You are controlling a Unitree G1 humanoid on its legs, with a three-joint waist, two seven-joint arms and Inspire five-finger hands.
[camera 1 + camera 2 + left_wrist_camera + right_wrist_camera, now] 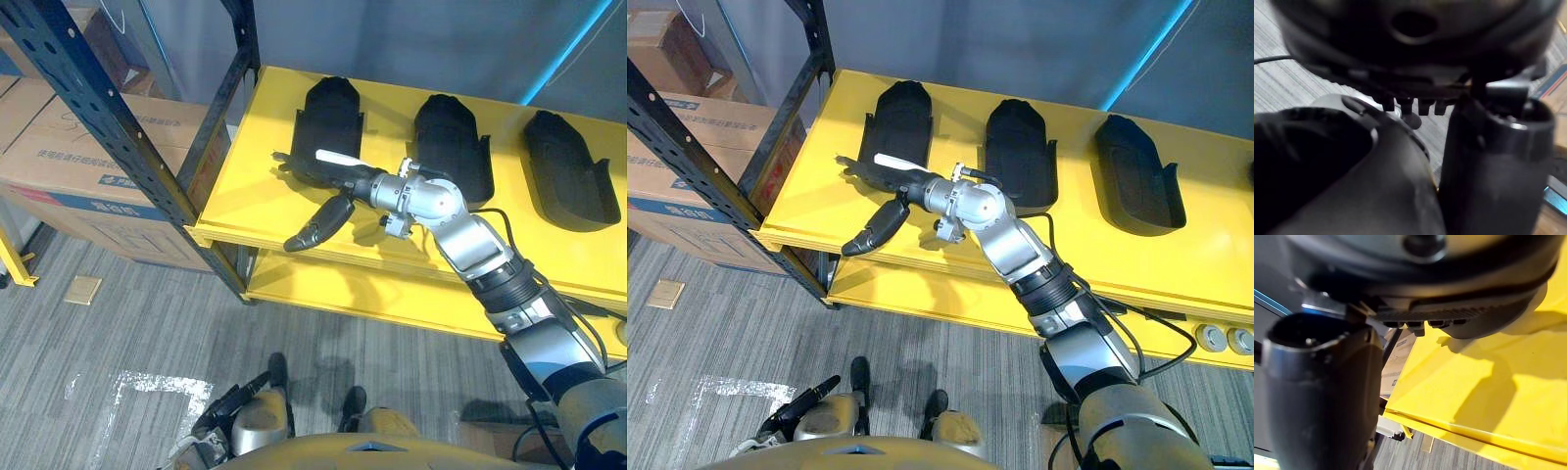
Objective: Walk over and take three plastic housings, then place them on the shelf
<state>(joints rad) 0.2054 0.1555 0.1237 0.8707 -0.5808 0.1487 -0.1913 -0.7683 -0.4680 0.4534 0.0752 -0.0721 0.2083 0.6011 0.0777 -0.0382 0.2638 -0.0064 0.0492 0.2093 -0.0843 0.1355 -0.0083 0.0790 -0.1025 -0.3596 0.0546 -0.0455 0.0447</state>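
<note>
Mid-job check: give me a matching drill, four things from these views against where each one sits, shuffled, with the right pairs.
Things:
1. left housing
2. right housing
3. cardboard box
4. left hand

Places:
A. low over the grey floor
B. on the yellow shelf, by the right hand
C. on the shelf, farthest from the right hand
D. off the shelf, behind the dark rack post

Pairs: 1-B, 2-C, 3-D, 4-A
</note>
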